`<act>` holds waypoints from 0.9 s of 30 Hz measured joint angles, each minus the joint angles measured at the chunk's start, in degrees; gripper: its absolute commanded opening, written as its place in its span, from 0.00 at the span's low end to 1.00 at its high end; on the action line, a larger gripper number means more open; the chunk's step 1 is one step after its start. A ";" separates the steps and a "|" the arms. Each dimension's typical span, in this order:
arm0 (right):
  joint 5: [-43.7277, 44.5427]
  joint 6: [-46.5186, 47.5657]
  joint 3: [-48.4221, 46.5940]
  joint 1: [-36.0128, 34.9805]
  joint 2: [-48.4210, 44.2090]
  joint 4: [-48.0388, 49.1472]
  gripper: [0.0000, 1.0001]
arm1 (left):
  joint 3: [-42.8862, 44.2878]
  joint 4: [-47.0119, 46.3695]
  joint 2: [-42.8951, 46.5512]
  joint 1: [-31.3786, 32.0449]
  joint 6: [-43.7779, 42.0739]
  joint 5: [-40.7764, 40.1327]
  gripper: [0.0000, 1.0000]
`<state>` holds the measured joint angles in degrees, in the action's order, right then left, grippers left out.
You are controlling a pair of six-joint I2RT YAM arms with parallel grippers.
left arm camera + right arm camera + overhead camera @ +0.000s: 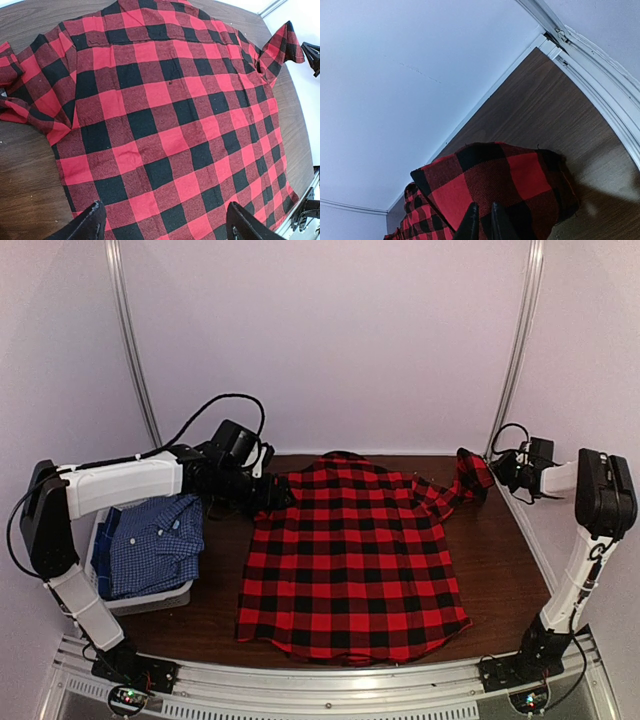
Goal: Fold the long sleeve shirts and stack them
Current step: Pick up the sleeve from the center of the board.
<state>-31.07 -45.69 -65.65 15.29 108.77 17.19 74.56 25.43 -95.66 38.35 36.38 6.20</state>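
The red-and-black plaid shirt (350, 560) lies spread flat, back up, on the brown table, collar toward the far wall. Its right sleeve cuff (473, 475) is raised off the table at the far right. My right gripper (495, 472) is shut on that cuff (510, 175), with the fingers (471, 222) pinched close on the cloth. My left gripper (268, 492) hovers open over the shirt's left shoulder, above the plaid back (170, 115), holding nothing. Its wide-apart fingertips (87, 225) frame the cloth. The blue check shirt (155, 540) lies folded in the basket at left.
A pale grey basket (150, 602) sits at the table's left edge under the left arm. The shirt's left sleeve (20, 95) lies bunched beside the body. A metal frame rail (600, 75) borders the table's right side, close to the right gripper.
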 measured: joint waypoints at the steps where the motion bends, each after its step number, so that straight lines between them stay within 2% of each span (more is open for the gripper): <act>1: -0.24 0.24 0.00 -0.07 0.00 -0.13 0.05 | 0.00 0.00 0.00 0.00 0.09 0.00 0.84; 3: -0.61 0.70 -0.02 -0.17 0.00 -0.42 0.04 | 0.02 0.00 0.00 0.00 0.17 0.00 0.84; 5: -0.90 1.22 0.00 -0.42 0.00 -1.09 0.09 | 0.02 0.00 0.00 0.00 0.22 0.00 0.84; 10: -0.33 3.85 -0.24 -0.76 0.00 -3.43 0.49 | 0.04 0.00 0.00 0.00 0.24 -0.02 0.84; 12: 0.42 5.40 -0.66 -0.90 0.00 -4.94 0.61 | 0.04 0.00 0.00 0.00 0.24 -0.04 0.84; 14: 1.60 6.97 -1.09 -1.09 0.00 -6.34 0.68 | 0.04 0.00 0.00 0.00 0.24 -0.04 0.84; 18: 3.82 9.25 -2.21 -2.03 0.00 -9.16 0.74 | 0.04 0.00 -0.02 0.00 0.35 -0.02 0.84; 27: 4.50 9.14 -2.43 -4.33 2.54 -10.56 0.70 | 0.24 0.00 -0.02 0.00 0.37 0.00 0.84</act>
<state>-26.57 -36.56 -68.07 10.96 111.31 6.63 74.81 25.43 -95.68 38.35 36.75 6.20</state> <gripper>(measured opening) 0.729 0.841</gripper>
